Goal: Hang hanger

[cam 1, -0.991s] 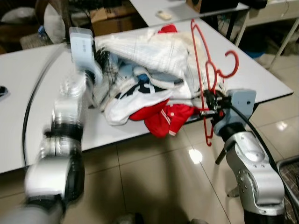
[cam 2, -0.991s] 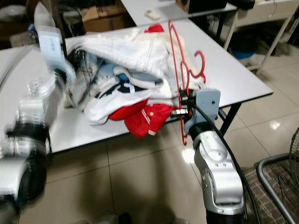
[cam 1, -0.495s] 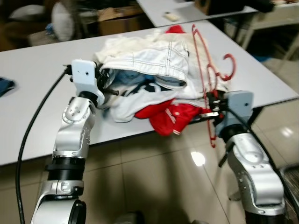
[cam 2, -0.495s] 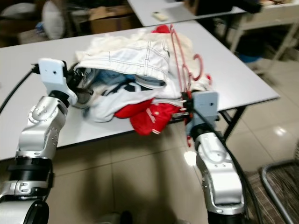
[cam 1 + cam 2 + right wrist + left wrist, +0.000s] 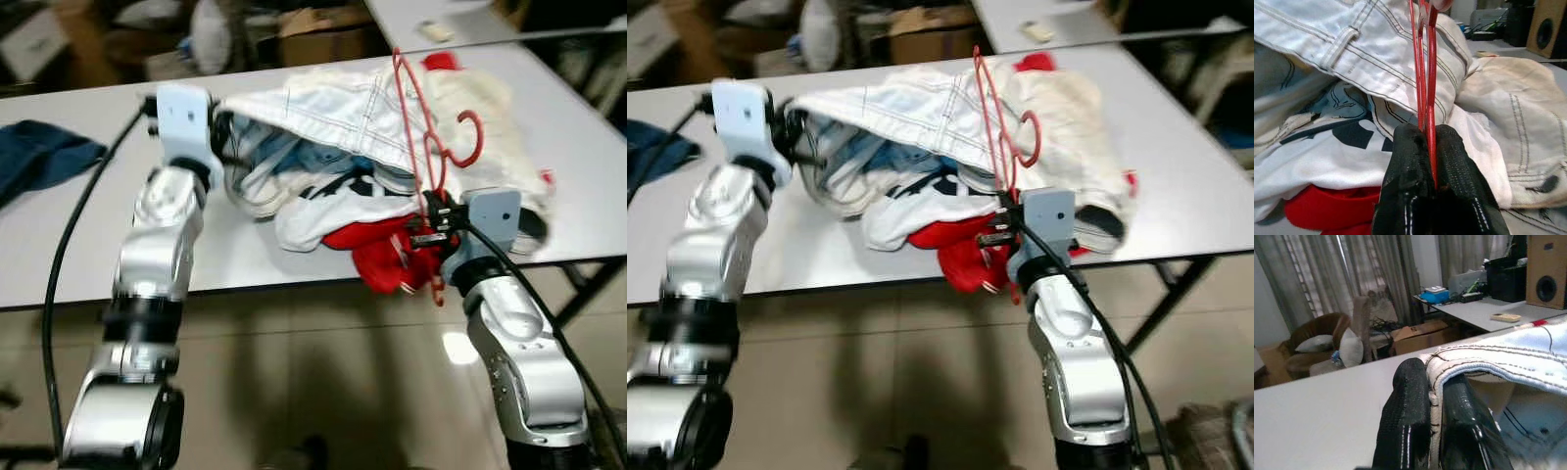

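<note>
A grey worktop [image 5: 78, 235] carried a heaped clothes pile [image 5: 382, 162] at its middle. A white stitched garment [image 5: 333, 103] lay topmost on the pile; a red garment [image 5: 377, 245] hung over the worktop edge below it. A blue cloth [image 5: 39, 162] lay well apart, toward the left end. The left gripper [image 5: 1434, 401] sat at the pile's left side, fingers [image 5: 1405, 401] pinched on the white garment's hem. The right gripper [image 5: 1426, 161], at the pile's front edge, clamped the red hanger [image 5: 431, 127], standing upright against the pile.
</note>
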You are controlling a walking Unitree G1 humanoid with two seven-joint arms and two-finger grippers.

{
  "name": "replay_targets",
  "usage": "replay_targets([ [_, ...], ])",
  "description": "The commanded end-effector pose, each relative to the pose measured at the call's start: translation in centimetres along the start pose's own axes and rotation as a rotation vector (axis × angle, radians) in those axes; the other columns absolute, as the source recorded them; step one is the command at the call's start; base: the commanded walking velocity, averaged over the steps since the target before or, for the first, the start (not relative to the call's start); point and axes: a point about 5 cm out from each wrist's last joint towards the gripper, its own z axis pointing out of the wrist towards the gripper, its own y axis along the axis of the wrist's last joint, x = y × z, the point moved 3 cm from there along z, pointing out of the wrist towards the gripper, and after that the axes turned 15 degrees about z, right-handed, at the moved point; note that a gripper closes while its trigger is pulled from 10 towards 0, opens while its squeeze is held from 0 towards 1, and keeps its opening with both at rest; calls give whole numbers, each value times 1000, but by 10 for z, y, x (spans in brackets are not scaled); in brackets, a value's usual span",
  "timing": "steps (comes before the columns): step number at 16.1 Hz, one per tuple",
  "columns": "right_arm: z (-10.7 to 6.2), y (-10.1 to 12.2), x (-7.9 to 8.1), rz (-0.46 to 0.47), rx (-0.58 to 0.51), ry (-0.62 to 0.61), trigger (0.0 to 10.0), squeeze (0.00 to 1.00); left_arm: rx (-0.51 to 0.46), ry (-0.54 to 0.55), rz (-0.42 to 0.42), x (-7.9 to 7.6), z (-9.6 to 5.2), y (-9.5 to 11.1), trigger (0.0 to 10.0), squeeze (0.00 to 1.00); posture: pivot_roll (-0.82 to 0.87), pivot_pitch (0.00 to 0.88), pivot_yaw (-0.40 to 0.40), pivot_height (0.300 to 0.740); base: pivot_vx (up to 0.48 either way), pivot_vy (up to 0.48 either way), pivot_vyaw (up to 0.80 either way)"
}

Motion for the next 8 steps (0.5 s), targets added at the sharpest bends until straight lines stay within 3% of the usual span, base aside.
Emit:
replay_targets([
  [1,0,5,3,-9,-22,6,10000,0,3,41,-14,14,2,4,10000,0,-116,45,151,740,0,0,800],
  [2,0,13,6,-7,-55,28,10000,0,-104,113,-64,31,2,33,10000,0,-118,47,149,740,0,0,800],
  [3,0,24,11,4,-102,59,10000,0,-266,208,-123,58,-4,75,10000,0,-111,47,138,740,0,0,800],
  [5,1,29,15,13,-126,80,10000,0,-354,245,-132,75,-8,99,10000,0,-106,46,129,740,0,0,800],
  [6,2,31,19,19,-140,107,10000,0,-395,264,-98,87,-13,113,10000,0,-103,47,123,740,0,0,800],
  [7,2,32,21,20,-145,122,10000,0,-394,274,-67,92,-15,114,10000,0,-102,46,116,740,0,0,800],
  [8,2,33,25,22,-145,152,10000,0,-338,316,-32,101,-22,101,10000,0,-103,46,112,740,0,0,800],
])
